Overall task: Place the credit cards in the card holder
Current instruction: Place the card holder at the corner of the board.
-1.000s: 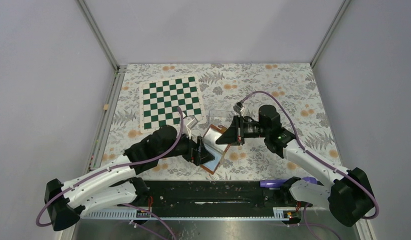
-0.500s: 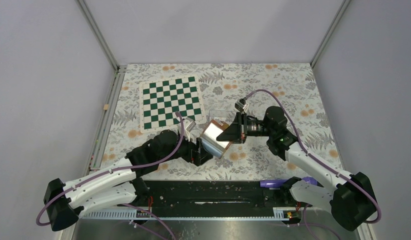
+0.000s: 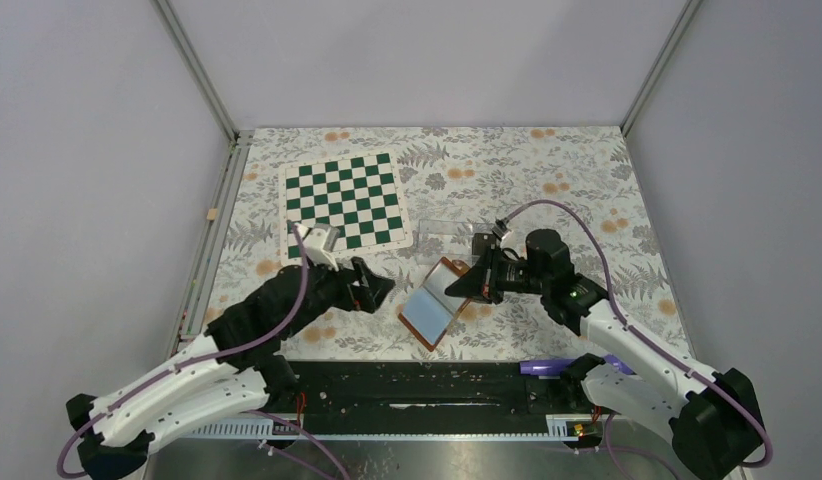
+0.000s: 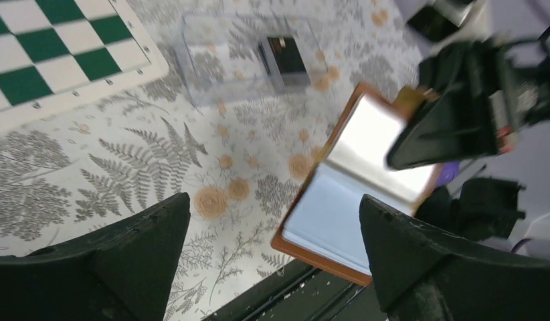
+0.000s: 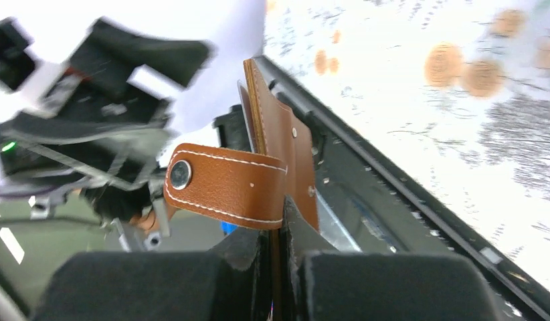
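The brown leather card holder [image 3: 434, 304] is held open in the air near the table's front edge, its pale blue-grey sleeves [image 4: 339, 207] facing up. My right gripper [image 3: 461, 287] is shut on its far flap, holding the holder up; the right wrist view shows the leather and snap strap [image 5: 225, 184] pinched between the jaws. My left gripper [image 3: 379, 283] is open and empty, just left of the holder and apart from it. The black credit cards [image 4: 286, 57], one with a small orange-gold mark, lie inside a clear plastic box [image 3: 442, 231] behind the holder.
A green and white chessboard mat [image 3: 342, 203] lies at the back left. A black rail [image 3: 417, 385] runs along the near edge, right under the holder's near corner. A purple object [image 3: 547, 367] sits by the right arm's base.
My left gripper has let go of the card holder and drawn back to the left. The holder has dropped open toward the front edge, with my right gripper still gripping its flap.
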Controlling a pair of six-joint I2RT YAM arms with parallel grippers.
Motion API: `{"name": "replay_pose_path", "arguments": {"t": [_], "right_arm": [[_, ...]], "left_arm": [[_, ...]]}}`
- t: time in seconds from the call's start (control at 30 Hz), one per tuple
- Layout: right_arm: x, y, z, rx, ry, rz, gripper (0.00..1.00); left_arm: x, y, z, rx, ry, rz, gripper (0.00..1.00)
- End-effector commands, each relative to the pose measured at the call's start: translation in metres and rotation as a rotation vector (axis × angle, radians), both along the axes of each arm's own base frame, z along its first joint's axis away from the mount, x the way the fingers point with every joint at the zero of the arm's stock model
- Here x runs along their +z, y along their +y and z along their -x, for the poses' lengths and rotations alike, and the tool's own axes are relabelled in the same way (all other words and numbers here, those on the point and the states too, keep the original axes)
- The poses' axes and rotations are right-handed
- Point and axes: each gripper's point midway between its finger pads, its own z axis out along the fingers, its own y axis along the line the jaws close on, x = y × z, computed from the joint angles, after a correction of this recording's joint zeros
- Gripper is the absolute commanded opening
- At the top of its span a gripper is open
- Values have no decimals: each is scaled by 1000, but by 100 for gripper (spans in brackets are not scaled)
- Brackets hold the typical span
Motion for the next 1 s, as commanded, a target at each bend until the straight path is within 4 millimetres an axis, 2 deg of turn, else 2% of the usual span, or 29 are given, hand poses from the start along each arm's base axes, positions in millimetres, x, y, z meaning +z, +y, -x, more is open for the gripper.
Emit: {"name": "replay_pose_path", "arguments": {"t": [0.0,0.17,0.33,0.5,0.6,0.7,0.87,0.97], "right_arm": [[-44,-18,-17,-178,15,127,0],[-81,-38,-34,-373,66,192,0],[-104,-46,-43,-504,118,125,0],[-108,-53,-52,-579,94,82,0],[-112,-59,-53,-605,89,115,0],[-120,-65,-49,-619,112,157,15],[-137,-75,-34,-614,190,259,55],[-142,-83,-24,-609,222,331,67]], "left_arm": [[33,28,-12,148,-56,38,96],[43,21,-8,106,-62,52,96],[43,1,-5,29,-46,63,96],[37,-12,-5,-11,-29,76,95],[34,-17,-6,-19,-25,88,95],[30,-20,-6,-22,-12,86,95],[12,-20,-6,-6,47,46,95],[-4,-17,-6,18,105,-12,95]]}}
